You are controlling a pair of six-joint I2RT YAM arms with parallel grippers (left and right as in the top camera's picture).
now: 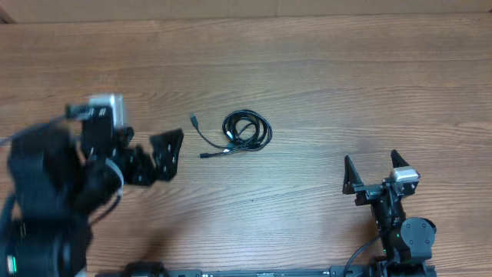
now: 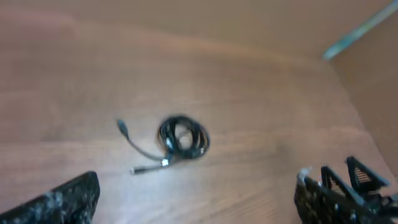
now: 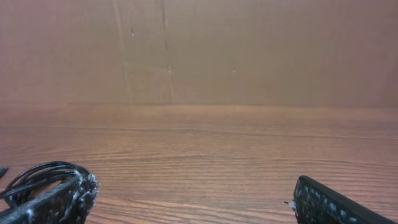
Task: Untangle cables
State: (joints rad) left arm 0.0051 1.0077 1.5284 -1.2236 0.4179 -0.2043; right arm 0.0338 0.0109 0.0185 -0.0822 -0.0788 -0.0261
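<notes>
The cables (image 1: 246, 131) lie as one small black coiled bundle on the wooden table, with two loose plug ends trailing left, one at the upper left (image 1: 194, 120) and one at the lower left (image 1: 206, 155). My left gripper (image 1: 171, 154) is open and empty, just left of the bundle's loose ends and not touching them. In the left wrist view the bundle (image 2: 183, 137) lies ahead of the open jaws (image 2: 193, 211). My right gripper (image 1: 373, 163) is open and empty, well to the right of and nearer than the bundle. In the right wrist view the coil (image 3: 34, 174) shows partly behind the left finger, beside the open jaws (image 3: 193, 208).
The wooden table (image 1: 323, 69) stretches around the bundle. A brown wall (image 3: 199, 50) stands behind the table's far edge. The left arm's bulky black body (image 1: 54, 200) fills the lower left of the overhead view.
</notes>
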